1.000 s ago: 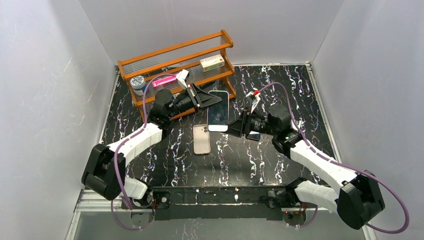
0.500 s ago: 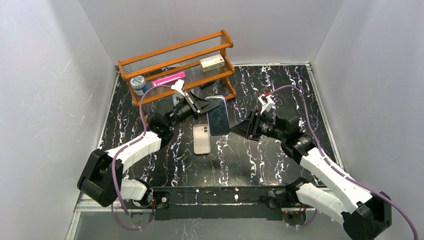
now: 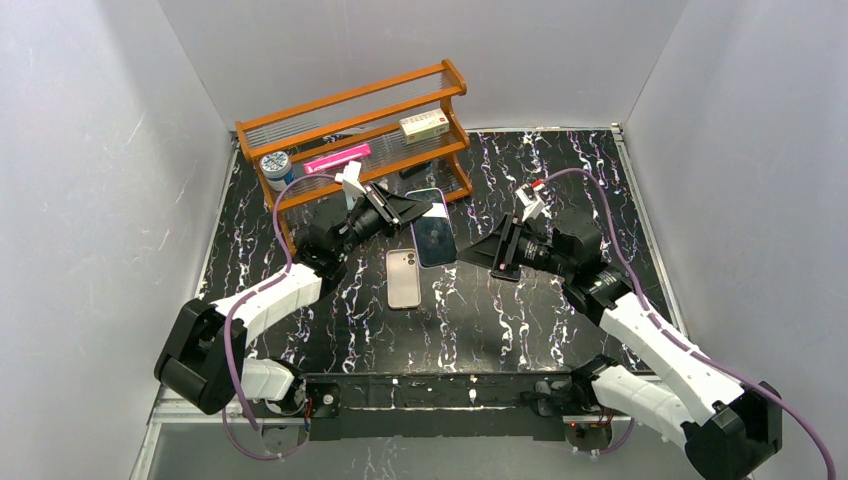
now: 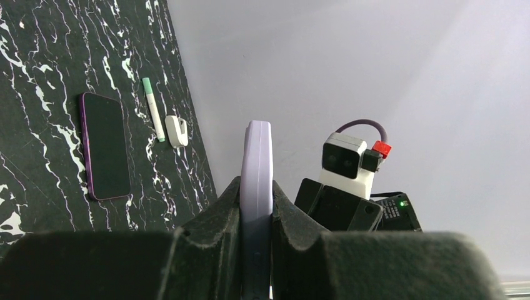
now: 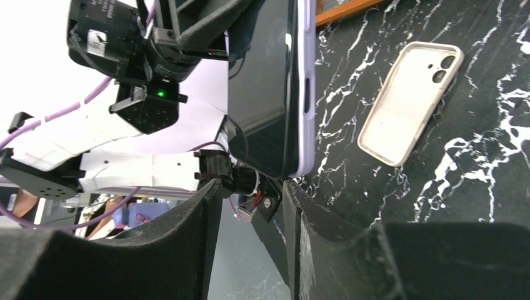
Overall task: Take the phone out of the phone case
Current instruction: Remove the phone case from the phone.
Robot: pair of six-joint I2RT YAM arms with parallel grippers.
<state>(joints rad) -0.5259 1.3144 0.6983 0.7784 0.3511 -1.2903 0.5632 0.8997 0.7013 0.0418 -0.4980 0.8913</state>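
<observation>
Phone clamped in left gripper, right gripper parted just beside it

1. No word, brand or number in my feeds is sharp enough for me to read.
2. The cream box sits on the lower shelf of the wooden rack, at the back of the worktop. It has reddish print on its side, too small to read.
3. The pink box on the lower shelf: any lettering is illegible.
4. The white sticker on the left arm carries dark print, blurred.
5. The phone and phone case show no lettering I can make out.
</observation>
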